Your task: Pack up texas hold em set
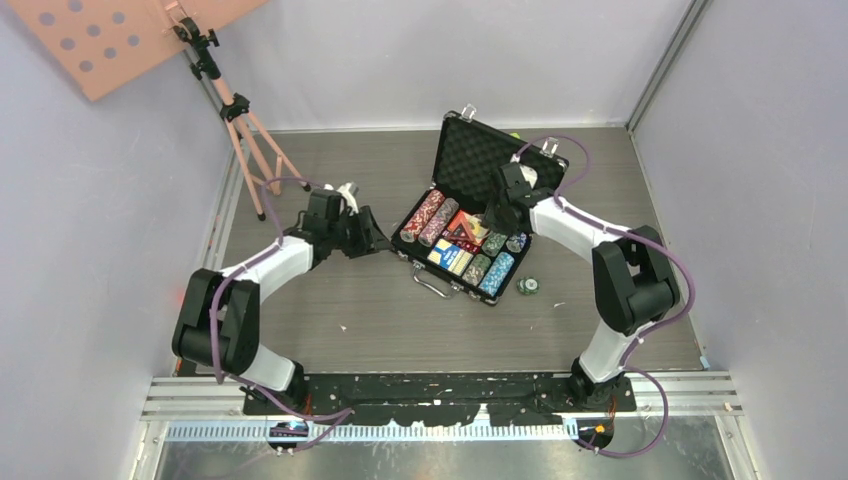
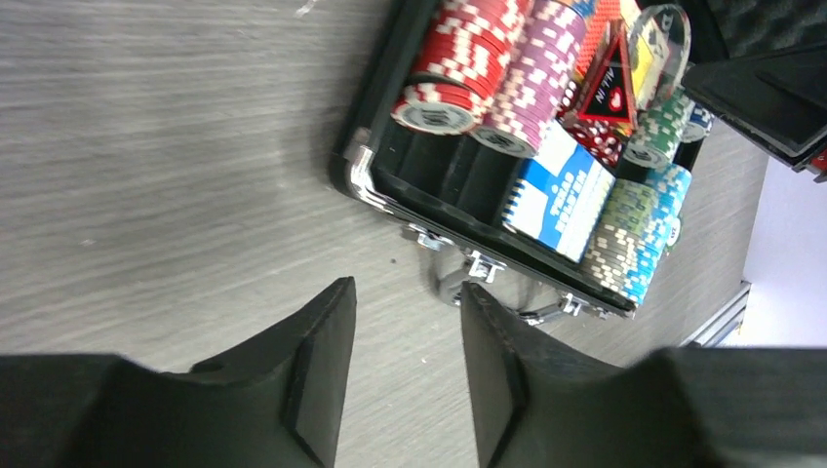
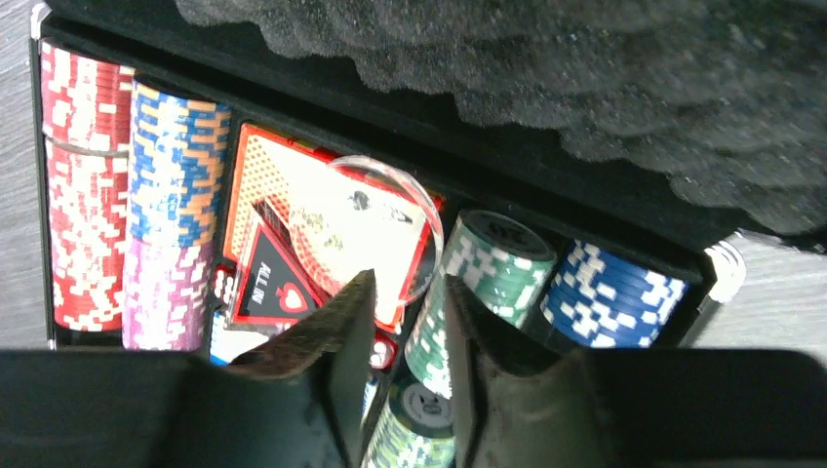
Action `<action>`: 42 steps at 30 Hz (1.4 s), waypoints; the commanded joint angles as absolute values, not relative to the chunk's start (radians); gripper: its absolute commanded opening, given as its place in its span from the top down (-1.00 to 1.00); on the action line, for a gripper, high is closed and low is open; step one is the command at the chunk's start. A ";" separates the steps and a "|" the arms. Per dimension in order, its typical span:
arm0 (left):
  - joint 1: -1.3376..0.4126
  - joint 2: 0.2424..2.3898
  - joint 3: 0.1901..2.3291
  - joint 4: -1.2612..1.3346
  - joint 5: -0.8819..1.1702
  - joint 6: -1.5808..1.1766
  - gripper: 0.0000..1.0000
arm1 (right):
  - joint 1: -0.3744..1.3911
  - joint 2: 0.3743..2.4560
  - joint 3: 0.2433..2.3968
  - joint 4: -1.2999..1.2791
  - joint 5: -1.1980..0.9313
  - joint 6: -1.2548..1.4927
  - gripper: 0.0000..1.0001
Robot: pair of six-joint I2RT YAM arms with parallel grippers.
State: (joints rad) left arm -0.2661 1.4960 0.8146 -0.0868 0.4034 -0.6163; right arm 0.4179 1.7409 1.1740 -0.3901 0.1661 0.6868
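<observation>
The black briefcase [image 1: 432, 283] lies open in the middle of the table, its foam lid [image 1: 482, 160] standing up. Rows of poker chips [image 2: 458, 58], a blue card deck [image 2: 556, 195], a red card deck [image 3: 263, 180] and red dice [image 3: 375, 351] fill its tray. My left gripper [image 1: 378, 238] hovers over bare table just left of the case. In the left wrist view that gripper [image 2: 405, 288] is open and empty. My right gripper [image 3: 410, 283] hangs open inside the case over the green chips [image 3: 488, 263], holding nothing. A small green chip stack [image 1: 528, 287] sits on the table beside the case.
A pink tripod [image 1: 245, 140] stands at the back left under a pink perforated board [image 1: 110, 35]. The case's handle [image 2: 458, 283] points toward the front of the table. Walls close in the table on both sides and at the back.
</observation>
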 commanded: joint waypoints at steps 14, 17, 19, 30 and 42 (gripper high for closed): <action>-0.405 1.207 0.758 -0.110 0.051 -0.514 -0.99 | 0.421 1.221 0.953 -0.786 0.304 0.572 -0.89; -0.383 1.177 0.727 -0.083 0.070 -0.540 -0.99 | 0.422 1.171 0.877 -0.796 0.292 0.594 -0.89; -0.372 1.142 0.685 -0.024 0.119 -0.546 -0.99 | 0.423 1.166 0.836 -0.790 0.289 0.613 -0.89; -0.371 1.064 0.593 0.087 0.183 -0.545 -0.99 | 0.437 1.155 0.780 -0.767 0.290 0.663 -0.87; -0.371 1.084 0.590 0.099 0.220 -0.543 -0.99 | 0.434 1.363 0.824 -0.690 0.247 0.600 -0.94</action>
